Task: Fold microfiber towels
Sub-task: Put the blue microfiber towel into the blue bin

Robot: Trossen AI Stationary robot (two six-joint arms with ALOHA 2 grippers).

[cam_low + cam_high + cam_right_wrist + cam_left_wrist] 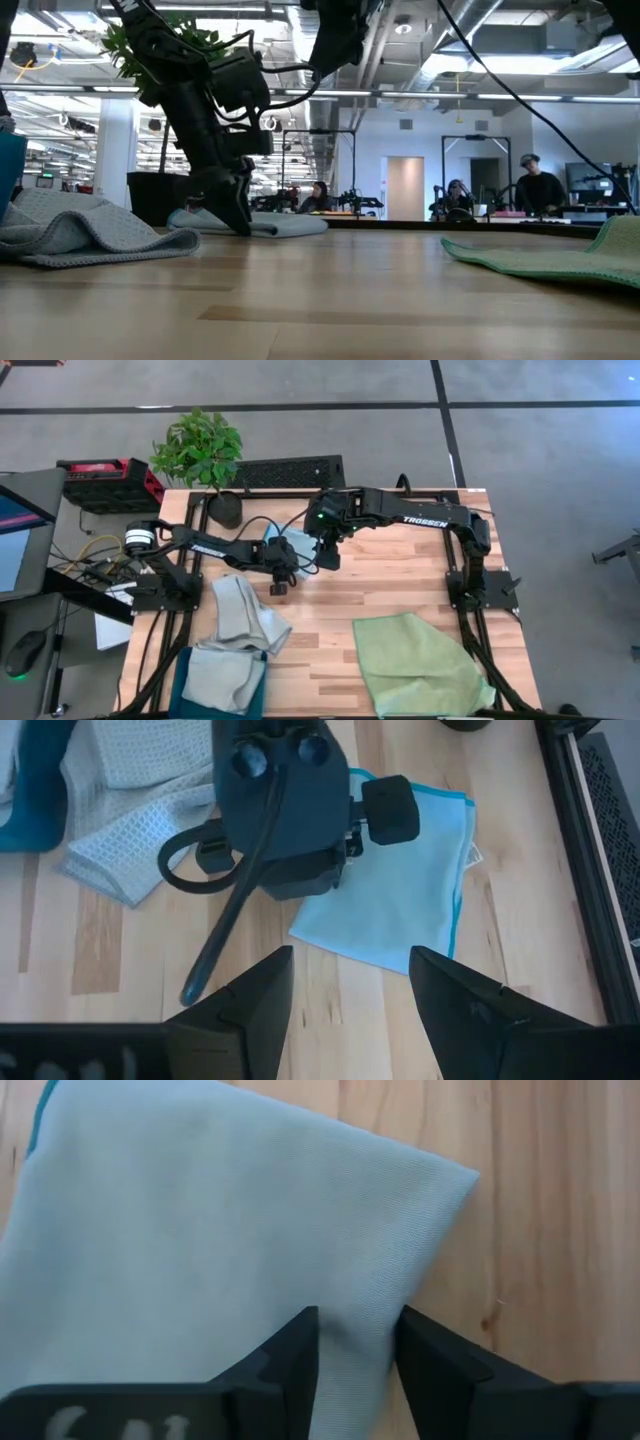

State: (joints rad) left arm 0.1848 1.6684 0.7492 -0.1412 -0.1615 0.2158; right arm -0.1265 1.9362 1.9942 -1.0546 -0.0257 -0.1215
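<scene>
— Where's the blue towel (pixel 400 900)?
— Flat on the worktop (pixel 400 575) near the plant pot (pixel 225 510). The left claw (pixel 357 1350) sits on its edge, fingers narrow, cloth between them.
— And the right claw (pixel 350 985)?
— Above it, about half open, holding nothing.
— The others?
— Grey towels (pixel 240 620) lie heaped by the bin (pixel 185 680); the green towel (pixel 420 665) is well apart.

Light blue towel (pixel 220 1230) fine smooth weave; grey towel (pixel 140 810) waffle-textured; table (pixel 400 575) matt wood planks.
</scene>
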